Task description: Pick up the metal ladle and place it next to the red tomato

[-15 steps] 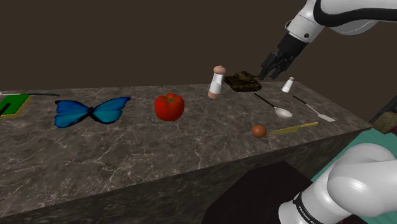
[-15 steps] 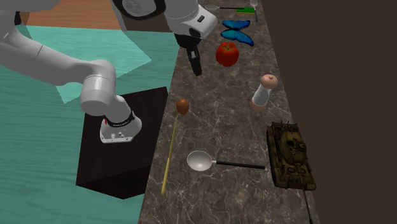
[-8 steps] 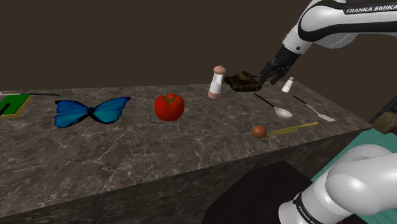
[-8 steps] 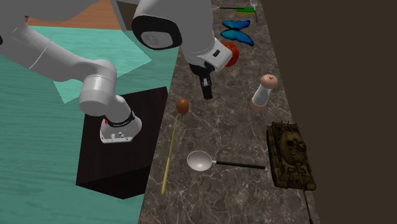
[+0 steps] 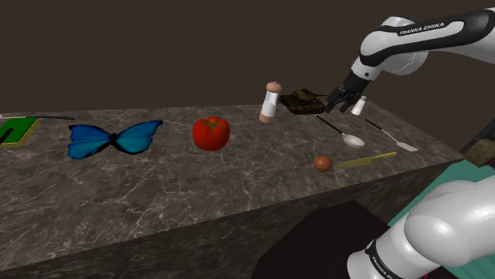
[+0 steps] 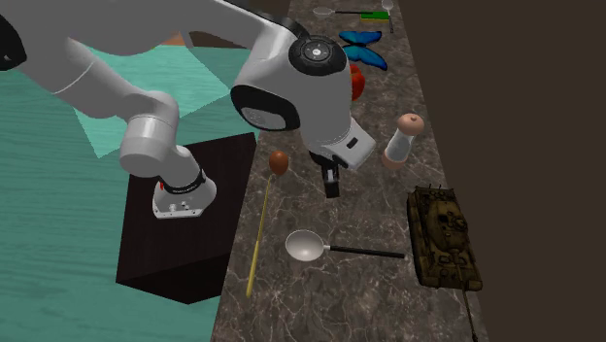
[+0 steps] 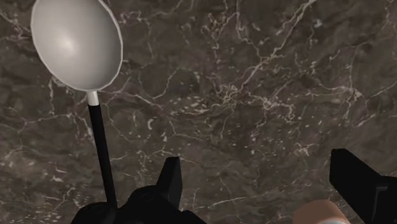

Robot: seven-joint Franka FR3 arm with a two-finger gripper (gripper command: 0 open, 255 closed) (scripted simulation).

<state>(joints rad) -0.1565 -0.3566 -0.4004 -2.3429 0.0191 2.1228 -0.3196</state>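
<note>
Tool (image 7: 254, 168) moved nearer ladle (image 7: 76, 41): grey bowl, thin black handle.

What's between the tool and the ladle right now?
Nothing. In the second exterior view, the stretch of marble counter between the open tool and the ladle is bare.

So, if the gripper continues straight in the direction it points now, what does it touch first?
Probably the bare marble counter, seen between the open fingers of the gripper. The ladle lies just outside one finger, so it is likely missed.
</note>
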